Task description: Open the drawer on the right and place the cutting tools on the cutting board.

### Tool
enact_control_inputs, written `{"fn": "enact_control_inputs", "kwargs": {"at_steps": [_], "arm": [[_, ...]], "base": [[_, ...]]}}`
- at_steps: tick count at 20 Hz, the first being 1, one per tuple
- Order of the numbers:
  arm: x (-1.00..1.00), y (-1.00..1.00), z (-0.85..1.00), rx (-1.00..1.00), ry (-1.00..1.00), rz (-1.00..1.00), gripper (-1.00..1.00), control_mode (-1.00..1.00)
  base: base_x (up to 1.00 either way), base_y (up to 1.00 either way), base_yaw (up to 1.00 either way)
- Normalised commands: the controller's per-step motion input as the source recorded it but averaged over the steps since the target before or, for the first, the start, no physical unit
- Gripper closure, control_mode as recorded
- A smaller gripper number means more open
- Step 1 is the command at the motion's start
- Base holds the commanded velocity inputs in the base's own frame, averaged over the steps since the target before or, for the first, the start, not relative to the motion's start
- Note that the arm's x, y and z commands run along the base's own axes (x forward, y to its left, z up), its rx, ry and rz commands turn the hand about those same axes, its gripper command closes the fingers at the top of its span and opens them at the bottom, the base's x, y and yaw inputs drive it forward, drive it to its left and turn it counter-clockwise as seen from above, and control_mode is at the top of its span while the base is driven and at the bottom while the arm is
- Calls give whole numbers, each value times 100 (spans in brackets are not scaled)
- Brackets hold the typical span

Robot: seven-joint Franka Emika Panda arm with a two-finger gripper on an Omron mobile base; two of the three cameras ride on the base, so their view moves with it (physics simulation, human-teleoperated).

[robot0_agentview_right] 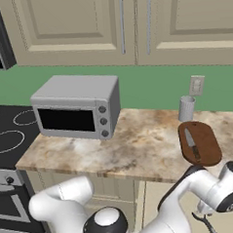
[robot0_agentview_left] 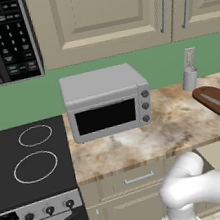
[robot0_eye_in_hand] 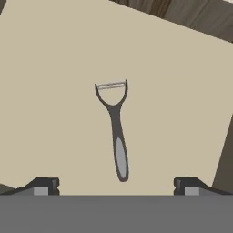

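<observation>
Peeler (robot0_eye_in_hand: 116,132) in drawer (robot0_eye_in_hand: 50,100), claw (robot0_eye_in_hand: 116,185) open above it.
Long axis vertical at frame centre, blade up, handle down between spread fingertips; knife (robot0_agentview_right: 190,141) lies lengthwise on cutting board (robot0_agentview_right: 206,141), right table.

White arm bent low to the right, claw (robot0_eye_in_hand: 116,185) apparently wide open, empty

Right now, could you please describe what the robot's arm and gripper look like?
The arm is made of smooth, rounded glossy white segments with dark grey or black joints; a round white-and-black cap sits near its base. The gripper has two small dark, blocky fingertips with pale grey pads. No cables or markings are visible.
</observation>
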Motion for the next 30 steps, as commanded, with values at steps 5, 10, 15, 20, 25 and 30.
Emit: {"fn": "enact_control_inputs", "kwargs": {"at_steps": [5, 10, 15, 20, 25, 30], "arm": [[16, -4, -15, 0, 5, 4, -100, -100], [6, 0, -20, 0, 2, 1, -100, -100], [0, 0, -28, 0, 5, 0, -100, -100], [0, 0, -33, 0, 9, 0, -100, -100], [0, 2, -40, 0, 8, 0, -100, -100], [0, 1, -36, 0, 1, 0, -100, -100]], "base": [[0, 0, 0], [0, 0, 0], [0, 0, 0], [0, 0, 0], [0, 0, 0], [0, 0, 0]]}}
